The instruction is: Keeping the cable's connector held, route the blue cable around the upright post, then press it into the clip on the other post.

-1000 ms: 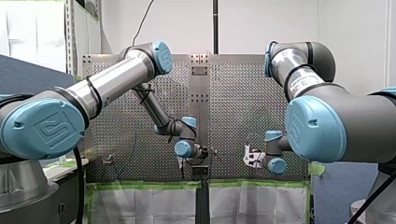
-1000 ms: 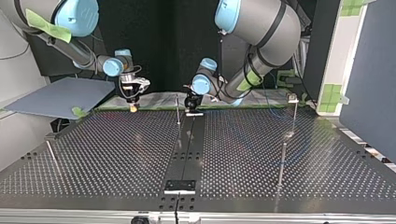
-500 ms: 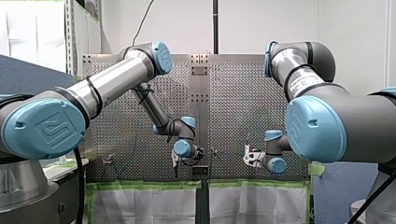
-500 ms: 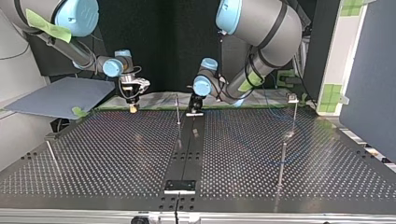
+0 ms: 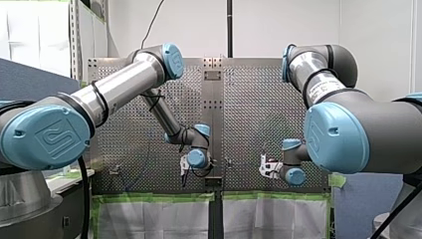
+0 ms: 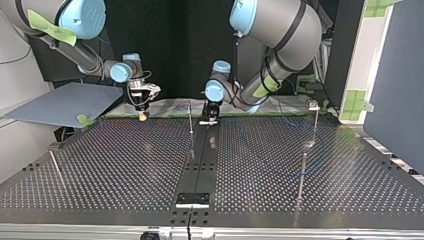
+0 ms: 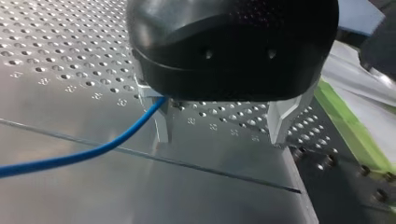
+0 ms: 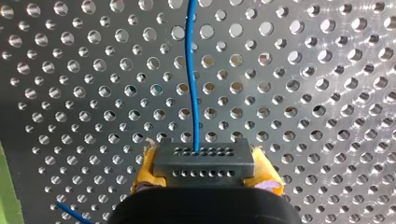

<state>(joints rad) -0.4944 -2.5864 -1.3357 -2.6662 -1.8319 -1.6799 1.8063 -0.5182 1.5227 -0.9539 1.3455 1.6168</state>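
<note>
In the right wrist view my right gripper (image 8: 205,179) is shut with yellow pads on a grey connector block (image 8: 204,161). The blue cable (image 8: 192,93) leaves the block and runs ahead over the perforated plate. In the left wrist view my left gripper (image 7: 222,133) stands open just above the plate. The blue cable (image 7: 93,151) lies against one metal finger (image 7: 163,121) and trails away sideways; nothing is clamped. In the top view my left gripper (image 6: 209,118) hangs beside a thin upright post (image 6: 190,117), and my right gripper (image 6: 143,114) hovers at the plate's far edge.
Other thin posts stand on the plate: one with a small block on top (image 6: 314,106) at the top view's right, another (image 6: 301,175) nearer the camera, and one (image 6: 54,165) at the left. A blue-grey board (image 6: 65,102) lies beyond the far left corner.
My left gripper has opened its fingers and let the cable go. Its wrist has stayed at about the same place in the front view. My right arm has not moved.
</note>
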